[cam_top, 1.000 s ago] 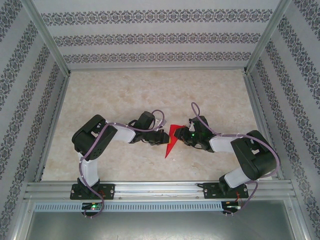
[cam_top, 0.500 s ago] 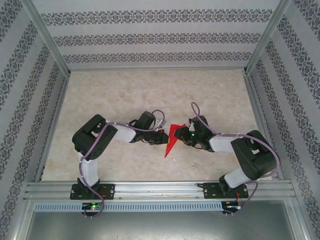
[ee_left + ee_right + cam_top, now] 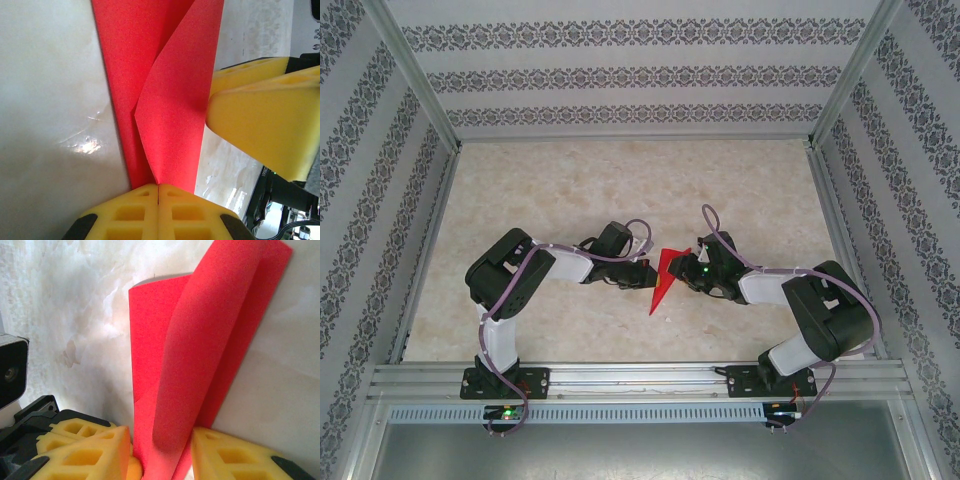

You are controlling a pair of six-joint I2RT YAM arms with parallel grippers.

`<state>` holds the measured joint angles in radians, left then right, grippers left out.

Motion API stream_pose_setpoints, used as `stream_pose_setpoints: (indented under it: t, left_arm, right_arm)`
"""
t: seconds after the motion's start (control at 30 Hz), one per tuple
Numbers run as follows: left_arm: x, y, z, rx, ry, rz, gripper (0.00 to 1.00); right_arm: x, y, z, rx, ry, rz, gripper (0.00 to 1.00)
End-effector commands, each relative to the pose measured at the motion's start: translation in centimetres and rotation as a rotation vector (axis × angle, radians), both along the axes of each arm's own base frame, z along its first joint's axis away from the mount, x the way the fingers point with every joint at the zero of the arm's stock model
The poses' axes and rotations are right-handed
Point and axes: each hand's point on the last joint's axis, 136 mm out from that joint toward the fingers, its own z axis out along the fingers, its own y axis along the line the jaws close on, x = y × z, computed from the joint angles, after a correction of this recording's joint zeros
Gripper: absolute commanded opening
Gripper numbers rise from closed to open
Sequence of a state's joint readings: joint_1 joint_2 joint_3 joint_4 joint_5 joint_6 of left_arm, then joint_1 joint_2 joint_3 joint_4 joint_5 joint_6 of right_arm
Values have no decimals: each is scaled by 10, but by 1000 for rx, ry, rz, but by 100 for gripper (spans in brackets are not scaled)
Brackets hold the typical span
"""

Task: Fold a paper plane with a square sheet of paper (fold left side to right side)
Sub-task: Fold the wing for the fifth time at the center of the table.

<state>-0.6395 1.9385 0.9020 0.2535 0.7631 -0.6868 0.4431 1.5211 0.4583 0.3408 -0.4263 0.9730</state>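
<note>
Nearest us, the sharp tip of the red paper (image 3: 663,282) points toward the arm bases, the sheet lying mid-table (image 3: 570,190) in a narrow pointed shape. Just beyond, the left gripper (image 3: 158,188) has its fingers pressed together, pinching the edge of a raised flap. Opposite, the right gripper (image 3: 161,442) has its fingers (image 3: 90,452) spread, one on each side of the curled upstanding layer.

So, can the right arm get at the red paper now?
Probably yes: the right gripper stands open around the raised flap of the red paper. The left gripper is shut on the opposite edge, leaving this side free.
</note>
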Motion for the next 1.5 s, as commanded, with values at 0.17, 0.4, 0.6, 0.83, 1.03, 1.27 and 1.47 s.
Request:
stream_pose_setpoints:
  t: [0.17, 0.4, 0.6, 0.83, 1.03, 1.27, 1.47]
  left_arm:
    - [3, 19, -44, 140, 25, 37, 4]
    - [4, 20, -48, 154, 29, 37, 3]
    - [4, 20, -51, 160, 33, 36, 3]
    - [4, 22, -52, 167, 32, 41, 2]
    - [4, 26, -52, 184, 25, 58, 0]
    - [6, 31, -53, 208, 16, 82, 0]
    - [6, 36, -55, 228, 14, 98, 0]
  right_arm:
    - [-16, -5, -19, -65, 53, 3, 37]
    - [-19, -9, -15, -75, 54, -5, 37]
    - [-20, -11, -12, -78, 49, -8, 37]
    - [-19, -11, 8, -68, 3, 0, 29]
    - [-9, -6, 30, -49, -63, 30, 14]
    - [4, 3, 31, -55, -76, 68, 8]
    - [11, 5, 25, -64, -71, 80, 8]
